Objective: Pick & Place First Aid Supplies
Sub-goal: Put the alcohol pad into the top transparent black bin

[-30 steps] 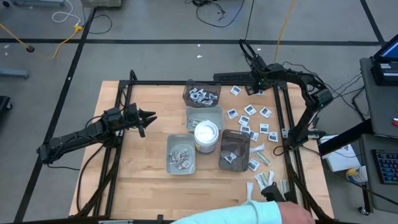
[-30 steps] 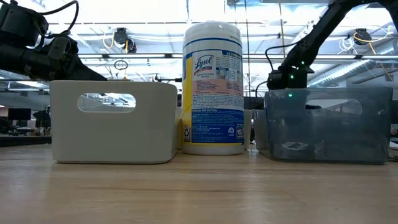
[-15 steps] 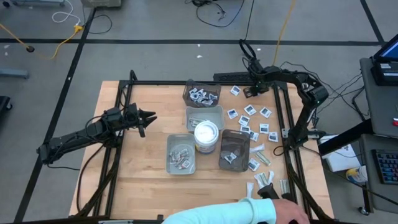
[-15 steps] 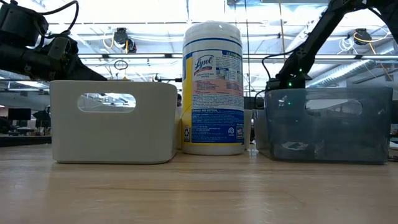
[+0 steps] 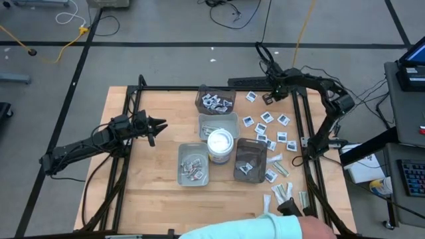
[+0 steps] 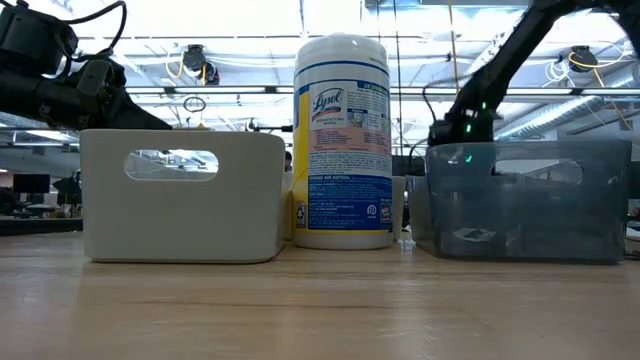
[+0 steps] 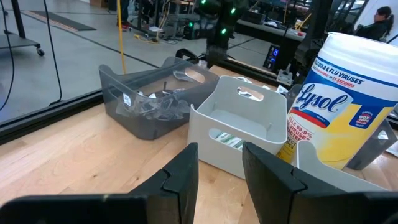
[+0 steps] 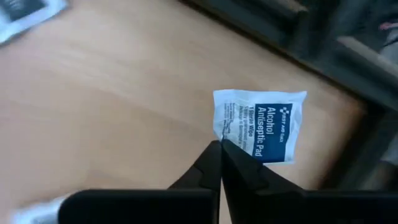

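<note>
Two dark arms are seen over the wooden table (image 5: 153,179), with the Lysol tub (image 5: 220,145) taken as landmark near the table's middle. Four trays are grouped round the tub: a dark translucent tray (image 5: 215,100) furthest behind it holding packets, a grey tray (image 5: 218,123) touching it just behind, another grey tray (image 5: 193,164) in front and to its left with packets inside, and a dark tray (image 5: 250,159) just to its right. A person's pale green sleeve (image 5: 246,229) is seen at the table's front edge, well in front of the tub.

The left gripper (image 5: 161,125) is held well left of the tub, above bare table; its fingers (image 7: 181,176) are parted and nothing is held. The right gripper (image 5: 267,98) is placed behind and right of the tub, near the far dark tray; its fingers (image 8: 211,168) are closed together, pinching the corner of a square white alcohol pad packet (image 8: 260,126) above the wood.

The remaining first aid supplies (image 5: 267,126) are scattered right of the tub: square white packets behind, narrow pale strips (image 5: 284,191) in front.
</note>
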`<state>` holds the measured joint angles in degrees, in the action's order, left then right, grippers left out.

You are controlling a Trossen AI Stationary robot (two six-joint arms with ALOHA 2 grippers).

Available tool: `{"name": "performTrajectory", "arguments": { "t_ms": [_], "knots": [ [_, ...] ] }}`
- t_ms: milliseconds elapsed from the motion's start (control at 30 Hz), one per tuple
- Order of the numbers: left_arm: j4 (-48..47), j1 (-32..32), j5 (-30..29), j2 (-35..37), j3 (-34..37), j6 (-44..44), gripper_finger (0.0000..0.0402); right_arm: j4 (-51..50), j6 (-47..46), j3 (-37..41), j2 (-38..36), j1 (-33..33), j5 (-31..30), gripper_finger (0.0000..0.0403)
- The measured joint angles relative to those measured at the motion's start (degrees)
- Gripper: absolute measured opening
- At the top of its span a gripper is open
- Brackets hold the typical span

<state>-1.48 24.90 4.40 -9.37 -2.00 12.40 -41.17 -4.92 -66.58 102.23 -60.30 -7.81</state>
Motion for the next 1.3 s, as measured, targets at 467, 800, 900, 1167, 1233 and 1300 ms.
{"name": "performTrajectory", "arguments": {
  "t_ms": [467, 800, 900, 1167, 1233, 1300],
  "knots": [
    [0.0, 0.0, 0.0, 0.0, 0.0, 0.0, 0.0129, -15.8, 1.9, -3.9, -16.8, 1.6, 0.3, 0.0],
    [0.0, 0.0, 0.0, 0.0, 0.0, 0.0, 0.0129, -18.4, 2.9, -6.6, -14.1, 5.0, 2.1, 0.0],
    [0.0, 0.0, 0.0, 0.0, 0.0, 0.0, 0.0129, -19.1, 5.2, -10.2, -11.3, 7.6, 2.5, 0.0],
    [0.0, 0.0, 0.0, 0.0, 0.0, 0.0, 0.0129, -24.7, 12.7, -22.4, -1.2, 15.1, 5.1, 0.0],
    [0.0, 0.0, 0.0, 0.0, 0.0, 0.0, 0.0129, -25.8, 14.5, -25.3, 1.5, 17.0, 5.1, 0.0],
    [0.0, 0.0, 0.0, 0.0, 0.0, 0.0, 0.0129, -26.8, 16.2, -28.5, 3.9, 18.7, 5.1, 0.0]
  ]
}}
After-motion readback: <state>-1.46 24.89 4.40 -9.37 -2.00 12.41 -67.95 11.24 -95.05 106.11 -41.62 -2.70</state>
